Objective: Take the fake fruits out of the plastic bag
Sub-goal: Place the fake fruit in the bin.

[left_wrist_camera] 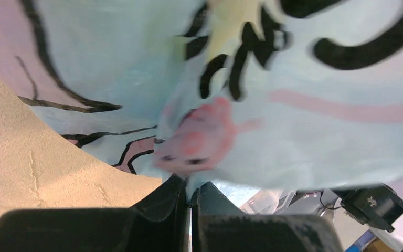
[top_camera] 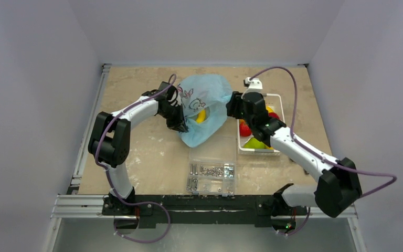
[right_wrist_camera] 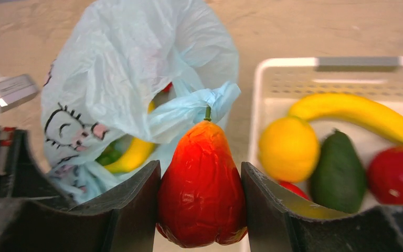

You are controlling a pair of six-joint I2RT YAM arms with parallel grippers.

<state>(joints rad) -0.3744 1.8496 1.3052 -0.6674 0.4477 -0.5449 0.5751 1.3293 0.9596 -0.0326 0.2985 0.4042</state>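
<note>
Left arm (top_camera: 136,109) bent inward, left fingers (left_wrist_camera: 180,198) pinching plastic bag (top_camera: 210,100) | right fingers (right_wrist_camera: 139,202) grasping red fruit (right_wrist_camera: 202,184) beside basket (right_wrist_camera: 288,63)

The plastic bag (top_camera: 204,107) is thin translucent light-blue film, crinkled, with a soft sheen and matt black print. The red fruit (right_wrist_camera: 202,189) is glossy plastic with finely wrinkled skin. The right gripper (right_wrist_camera: 200,176) is matt black plastic, faintly grained. At three o'clock of the bag, the basket (right_wrist_camera: 286,63) is matt white plastic with perforated walls. In it, the banana (right_wrist_camera: 357,113) is smooth and satin, and the dark green fruit (right_wrist_camera: 338,173) is duller. At six o'clock, the compartment box (top_camera: 210,156) is clear plastic and holds bright metal screws (top_camera: 212,170). The table (top_camera: 141,152) is beige, rough, matt and hairline-cracked.
</note>
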